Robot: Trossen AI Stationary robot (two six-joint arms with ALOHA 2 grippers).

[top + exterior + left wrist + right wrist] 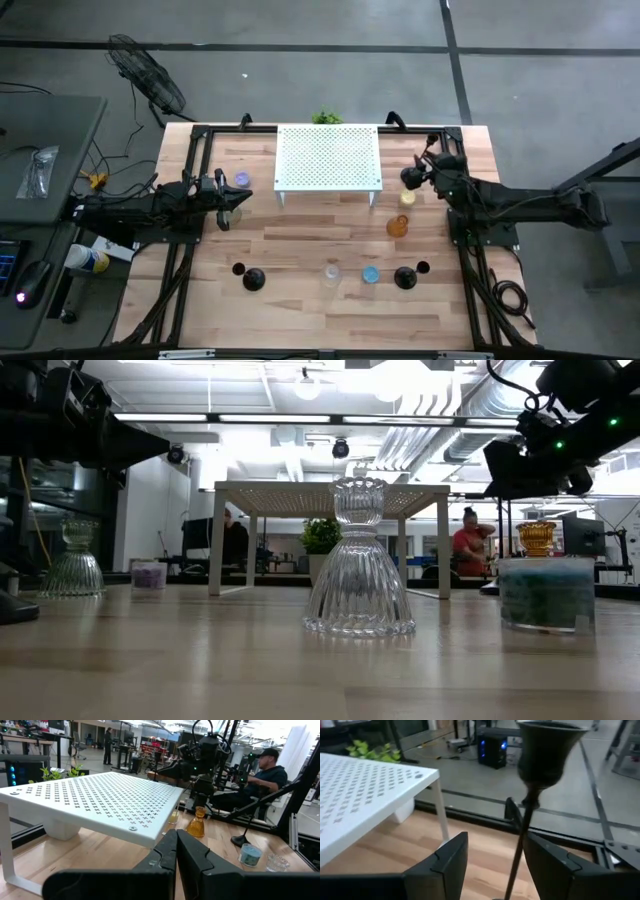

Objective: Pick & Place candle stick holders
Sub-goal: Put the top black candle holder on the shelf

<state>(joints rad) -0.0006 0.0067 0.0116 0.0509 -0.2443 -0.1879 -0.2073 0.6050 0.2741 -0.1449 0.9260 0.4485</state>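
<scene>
A tall black candlestick with a bell-shaped cup stands between the open fingers of my right gripper, at the table's far right beside the white stand. I see a gap on each side of its stem, and its base is hidden. Two more black candlesticks stand near the front edge, one at the left and one at the right. My left gripper is shut and empty at the table's left, near a purple cup.
A clear holder and a blue cup stand near the front middle. An orange holder and a yellow cup stand near the stand's right leg. A clear ribbed holder stands at the left. People sit beyond the table.
</scene>
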